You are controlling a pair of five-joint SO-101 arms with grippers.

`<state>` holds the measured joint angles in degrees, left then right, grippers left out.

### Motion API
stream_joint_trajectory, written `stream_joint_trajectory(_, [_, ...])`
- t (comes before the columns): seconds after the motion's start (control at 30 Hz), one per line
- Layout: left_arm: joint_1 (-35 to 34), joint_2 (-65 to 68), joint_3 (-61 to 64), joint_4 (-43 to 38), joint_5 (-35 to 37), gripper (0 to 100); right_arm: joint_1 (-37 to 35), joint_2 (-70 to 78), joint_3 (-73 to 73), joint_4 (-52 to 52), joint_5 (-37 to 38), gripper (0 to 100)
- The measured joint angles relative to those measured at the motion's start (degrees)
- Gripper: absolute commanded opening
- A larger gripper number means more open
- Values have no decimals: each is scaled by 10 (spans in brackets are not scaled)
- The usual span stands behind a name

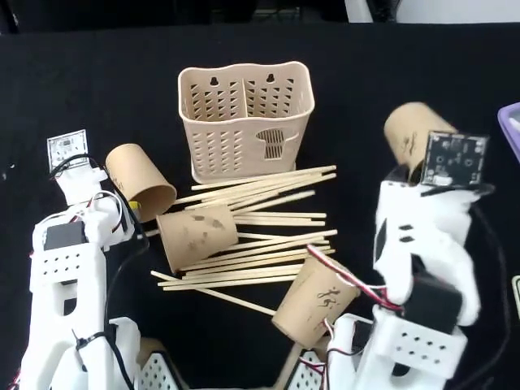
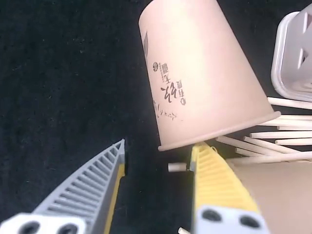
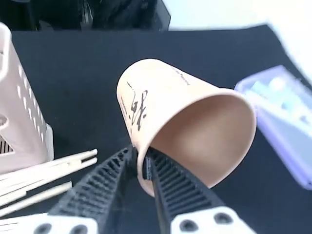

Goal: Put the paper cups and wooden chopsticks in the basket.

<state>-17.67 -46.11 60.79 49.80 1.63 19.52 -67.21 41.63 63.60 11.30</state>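
A beige slotted basket (image 1: 244,122) stands upright at the back middle of the black table. Wooden chopsticks (image 1: 260,236) lie in a loose pile in front of it. My right gripper (image 3: 141,156) is shut on the rim of a paper cup (image 3: 185,122), which it holds tilted, mouth towards the camera, at the right (image 1: 413,130). My left gripper (image 2: 160,148) is open just short of the rim of a second cup (image 2: 204,83) lying on its side at the left (image 1: 140,180). Two more cups lie among the chopsticks, one in the middle (image 1: 197,236) and one at the front (image 1: 317,301).
A pale purple box (image 3: 282,112) sits at the table's right edge (image 1: 512,130), close to the held cup. Bare black cloth lies left of the basket and behind it. Both arm bases stand at the front edge.
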Motion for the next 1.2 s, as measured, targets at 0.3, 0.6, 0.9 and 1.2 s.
stream_joint_trajectory(0.3, [0,0,0,0,0,220,-99,254,-428,217,34,11])
stream_joint_trajectory(0.6, [0,0,0,0,0,220,-224,596,-822,357,172,11])
stream_joint_trajectory(0.9, [0,0,0,0,0,220,-260,739,-971,357,207,11])
stream_joint_trajectory(1.2, [0,0,0,0,0,220,-333,742,-1013,357,207,11])
